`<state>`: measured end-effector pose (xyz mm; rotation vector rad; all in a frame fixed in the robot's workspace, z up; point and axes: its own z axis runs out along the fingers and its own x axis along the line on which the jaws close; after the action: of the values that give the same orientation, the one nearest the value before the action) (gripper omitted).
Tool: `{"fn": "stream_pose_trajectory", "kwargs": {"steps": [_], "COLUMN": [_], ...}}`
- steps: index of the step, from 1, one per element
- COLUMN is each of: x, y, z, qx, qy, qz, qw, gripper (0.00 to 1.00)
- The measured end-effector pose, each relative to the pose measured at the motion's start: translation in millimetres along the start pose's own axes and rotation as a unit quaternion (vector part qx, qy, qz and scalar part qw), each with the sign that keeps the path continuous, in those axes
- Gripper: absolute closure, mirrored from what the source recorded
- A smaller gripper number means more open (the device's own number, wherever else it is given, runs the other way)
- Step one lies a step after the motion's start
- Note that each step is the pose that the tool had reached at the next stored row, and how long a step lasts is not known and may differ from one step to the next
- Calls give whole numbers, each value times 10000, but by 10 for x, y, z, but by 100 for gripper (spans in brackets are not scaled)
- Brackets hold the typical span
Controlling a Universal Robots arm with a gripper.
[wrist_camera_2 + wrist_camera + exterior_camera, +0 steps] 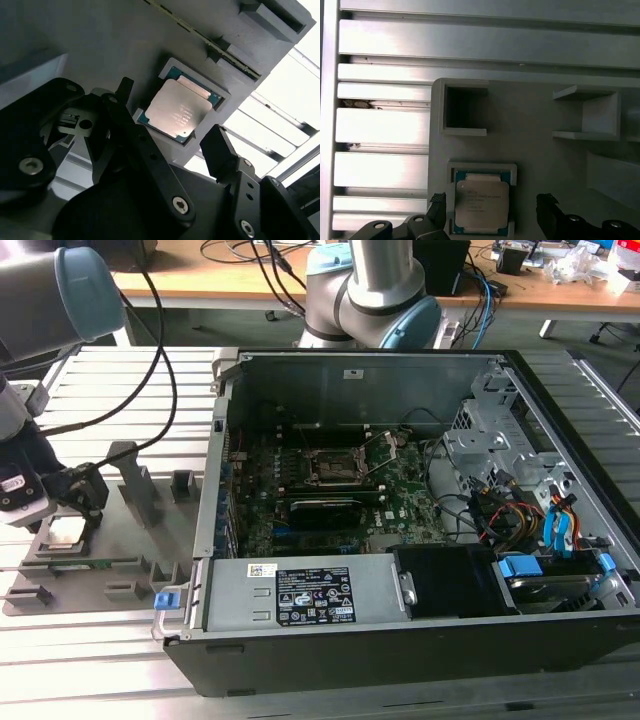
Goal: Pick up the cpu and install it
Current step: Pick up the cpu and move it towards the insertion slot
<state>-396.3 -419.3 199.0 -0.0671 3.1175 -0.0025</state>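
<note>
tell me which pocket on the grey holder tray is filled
The framed pocket holding the cpu, below the open gripper; the dark square pocket beside it is empty.

Counts. One cpu [482, 202], seated in one grey fixture tray [535, 150]. One gripper [490, 209] with two black fingers [547, 212], one on each side of the chip and clear of it. Exterior view: one open computer case [400, 660], with the tray at its 9 o'clock. Inside the case: one motherboard [400, 490], one dark socket [338, 466] near board centre, one power supply [300, 592] at the board's 6 o'clock. One green memory stick [70, 562] at the cpu's 6 o'clock. One slatted metal table [90, 660].
</note>
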Motion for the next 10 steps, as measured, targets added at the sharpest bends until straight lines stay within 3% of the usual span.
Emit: {"fn": "stream_pose_trajectory", "kwargs": {"steps": [10], "x": [43], "y": [1], "z": [93], "qx": [0], "qy": [0], "qz": [-1], "qw": [10000], "gripper": [19]}}
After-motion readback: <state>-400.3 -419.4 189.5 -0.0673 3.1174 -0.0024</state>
